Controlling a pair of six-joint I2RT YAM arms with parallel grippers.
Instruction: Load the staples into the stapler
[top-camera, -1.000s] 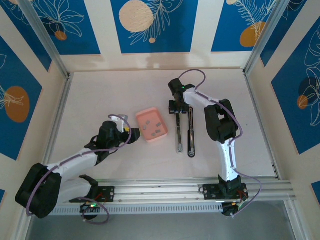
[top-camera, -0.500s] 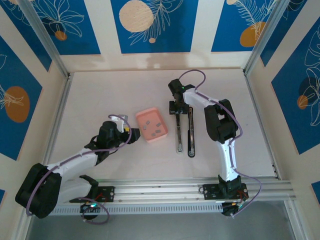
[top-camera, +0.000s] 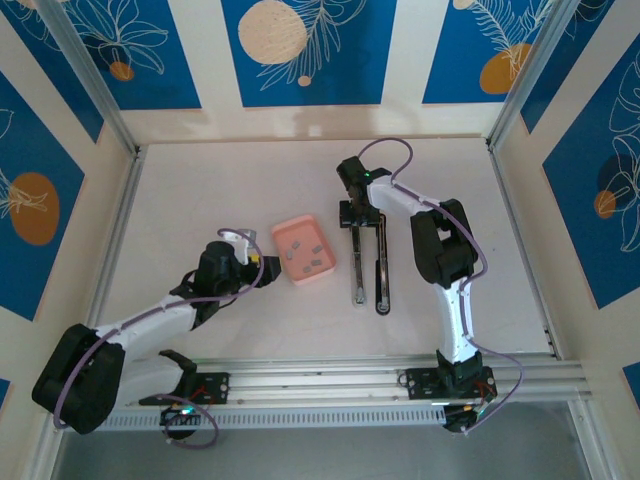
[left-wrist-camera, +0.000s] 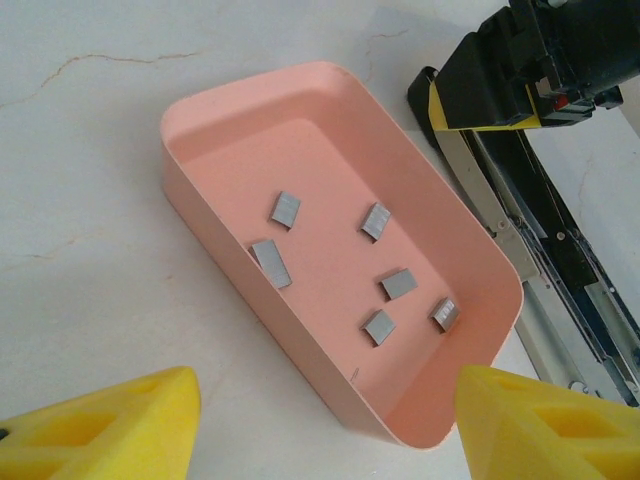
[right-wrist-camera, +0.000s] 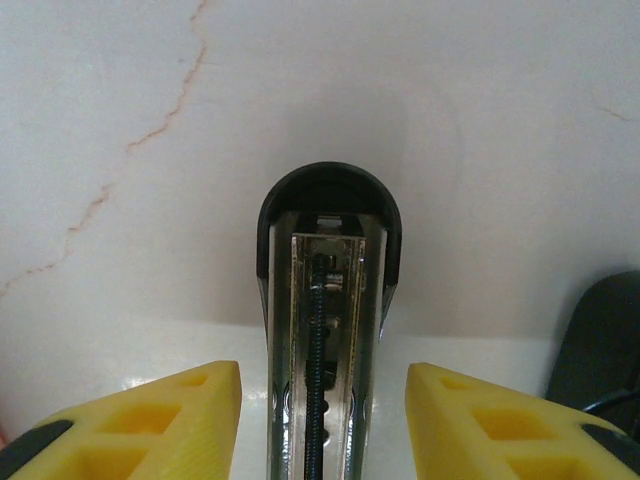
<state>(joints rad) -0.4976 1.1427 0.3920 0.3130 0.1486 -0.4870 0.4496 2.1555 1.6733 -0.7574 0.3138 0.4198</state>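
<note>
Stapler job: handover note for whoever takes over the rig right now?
Left gripper: open, empty, poised at the edge of the pink tray.
Right gripper: open, straddling the stapler with a small gap on each side.
Staples: six, all loose in the tray.
The stapler lies opened flat to the right of the tray, with its spring channel exposed.
Done: stapler opened.
Left: pick a strip, seat it in the channel, close.
</note>
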